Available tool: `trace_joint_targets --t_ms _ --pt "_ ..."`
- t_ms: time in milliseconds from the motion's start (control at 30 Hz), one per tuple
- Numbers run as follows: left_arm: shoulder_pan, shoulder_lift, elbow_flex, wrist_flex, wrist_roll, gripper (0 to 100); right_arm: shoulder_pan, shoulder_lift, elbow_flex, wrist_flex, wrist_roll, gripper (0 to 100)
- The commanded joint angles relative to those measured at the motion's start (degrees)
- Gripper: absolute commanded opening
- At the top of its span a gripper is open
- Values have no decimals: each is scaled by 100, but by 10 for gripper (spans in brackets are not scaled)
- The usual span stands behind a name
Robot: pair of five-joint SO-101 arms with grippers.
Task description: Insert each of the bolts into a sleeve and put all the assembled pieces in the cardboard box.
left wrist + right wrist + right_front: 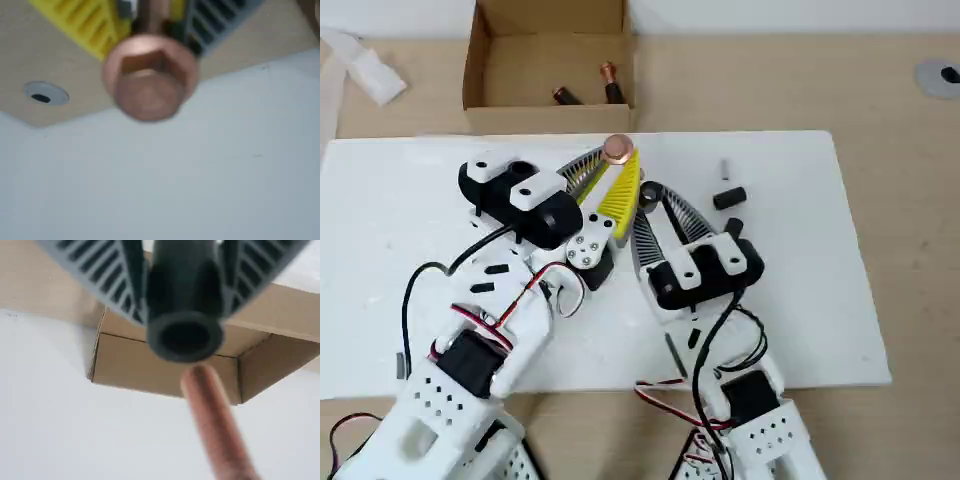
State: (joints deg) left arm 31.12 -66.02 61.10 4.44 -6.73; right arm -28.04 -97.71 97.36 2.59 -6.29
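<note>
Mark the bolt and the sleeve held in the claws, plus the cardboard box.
bolt (pixel 150 82): left wrist view, on its hexagonal head.
sleeve (pixel 185 285): right wrist view, on its dark barrel.
cardboard box (pixel 530 70): high view, on its bare floor.

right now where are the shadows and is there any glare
High view: soft, faint shadows lie beside the arms on the mat, with no glare. Left wrist view: the bolt head has a mild sheen but no hard highlight. Right wrist view: the sleeve bore is in deep shadow, and the box behind it is lit without glare.
</note>
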Motion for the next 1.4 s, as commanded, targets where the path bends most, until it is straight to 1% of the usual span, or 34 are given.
trace_joint_targets --t_ms 0,500,533,667,733,867,1000,1367 --pt "114 4 -396 9 26 9 -66 -119 4 0 18 9" --pt "132 4 -440 70 -88 11 -66 -119 4 0 35 9" --pt "141 4 -519 202 -88 11 -66 -119 4 0 35 9" --pt "334 4 -1108 1213 -88 16 -75 -119 4 0 35 9" --pt "352 4 -1248 1451 -88 16 -75 -119 4 0 35 9" --pt "352 4 -1310 1451 -114 16 -75 -119 4 0 35 9" --pt "360 4 -1424 1486 -369 15 -75 -119 4 0 35 9" --pt "510 136 -1345 1442 -360 13 -75 -119 4 0 35 9"
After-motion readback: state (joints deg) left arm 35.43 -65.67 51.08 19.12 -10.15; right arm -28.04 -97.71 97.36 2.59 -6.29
